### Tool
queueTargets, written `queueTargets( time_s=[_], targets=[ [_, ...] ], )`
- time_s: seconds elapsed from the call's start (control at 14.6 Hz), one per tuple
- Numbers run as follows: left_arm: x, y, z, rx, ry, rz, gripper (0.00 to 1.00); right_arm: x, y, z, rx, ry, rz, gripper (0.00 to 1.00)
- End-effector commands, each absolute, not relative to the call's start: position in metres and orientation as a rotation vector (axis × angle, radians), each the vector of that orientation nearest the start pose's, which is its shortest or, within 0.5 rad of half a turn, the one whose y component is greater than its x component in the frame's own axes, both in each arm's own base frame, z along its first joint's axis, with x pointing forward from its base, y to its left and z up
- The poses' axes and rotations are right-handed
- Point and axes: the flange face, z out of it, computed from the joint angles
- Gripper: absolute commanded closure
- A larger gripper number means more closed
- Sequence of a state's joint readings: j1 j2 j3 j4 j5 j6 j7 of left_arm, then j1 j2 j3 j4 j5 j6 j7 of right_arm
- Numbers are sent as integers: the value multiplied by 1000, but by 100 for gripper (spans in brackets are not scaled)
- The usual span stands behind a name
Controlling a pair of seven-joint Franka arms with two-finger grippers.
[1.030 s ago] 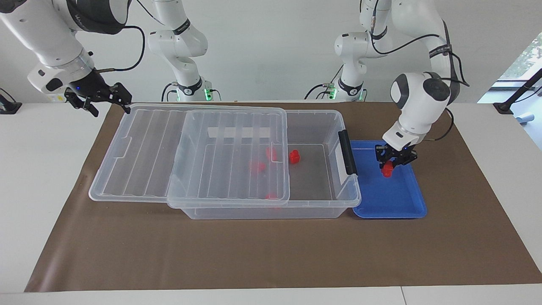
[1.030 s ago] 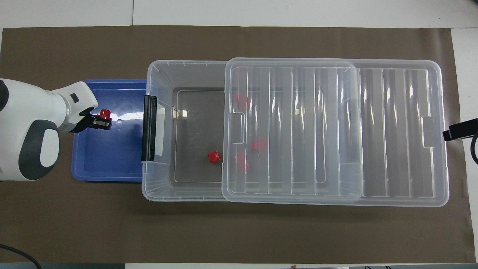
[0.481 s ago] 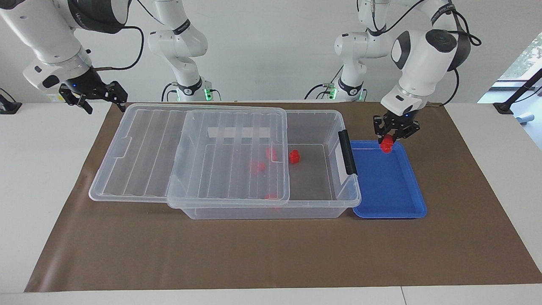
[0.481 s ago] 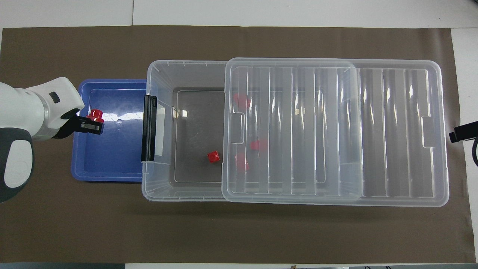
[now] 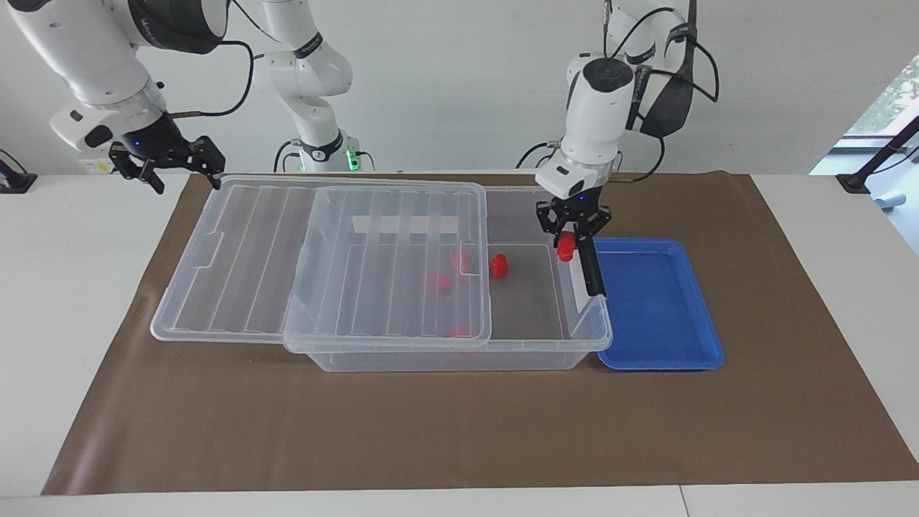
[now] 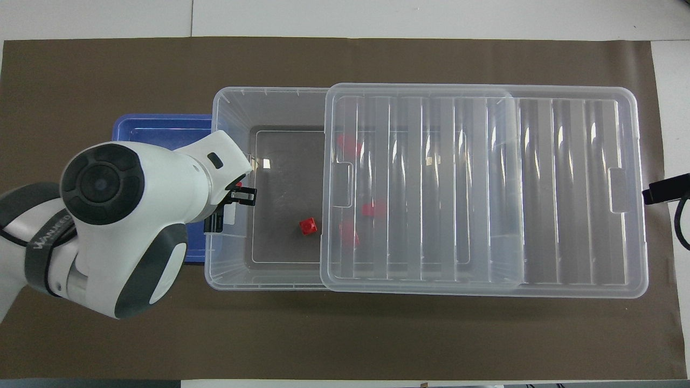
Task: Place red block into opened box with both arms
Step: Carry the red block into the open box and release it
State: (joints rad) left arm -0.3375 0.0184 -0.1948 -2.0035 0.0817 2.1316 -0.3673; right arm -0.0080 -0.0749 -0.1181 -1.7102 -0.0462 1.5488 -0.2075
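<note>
My left gripper [image 5: 571,231] is shut on a small red block [image 5: 566,248] and hangs over the latch end of the box [image 5: 602,337], just above its rim. In the overhead view the left arm covers that end, and only a sliver of the held red block [image 6: 237,185] shows by the gripper [image 6: 245,195]. The clear lid [image 5: 323,258] is slid toward the right arm's end, leaving the box open. One red block [image 5: 499,266] lies on the uncovered floor; others show through the lid. My right gripper [image 5: 181,171] waits open, in the air by the lid's end.
A shallow blue tray [image 5: 660,309] with nothing in it lies beside the box at the left arm's end. A black latch [image 5: 590,266] stands on that end of the box. Brown paper [image 5: 459,431] covers the table. My own two white arms [image 5: 316,72] stand at the robots' edge.
The left gripper lifted the red block out of the blue tray and carried it over the box's latch end. The right gripper stayed by the lid's end.
</note>
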Motion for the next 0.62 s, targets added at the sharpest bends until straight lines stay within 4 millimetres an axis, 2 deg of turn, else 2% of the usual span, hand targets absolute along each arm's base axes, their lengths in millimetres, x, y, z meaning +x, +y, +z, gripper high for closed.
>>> queueTargets(
  time_s=[0.0, 0.14, 0.34, 0.55],
  targets=[
    [513, -302, 419, -3104, 295, -187, 100, 527, -73, 598, -3172, -85, 135, 0],
    [519, -307, 397, -3117, 280, -184, 100, 526, -73, 601, -3174, -83, 120, 0],
    [525, -319, 367, -3148, 235, -207, 100, 541, -75, 601, -3185, -79, 143, 0],
    [533, -326, 337, -3167, 237, -207, 100, 538, -75, 601, -3181, -78, 159, 0]
  ],
)
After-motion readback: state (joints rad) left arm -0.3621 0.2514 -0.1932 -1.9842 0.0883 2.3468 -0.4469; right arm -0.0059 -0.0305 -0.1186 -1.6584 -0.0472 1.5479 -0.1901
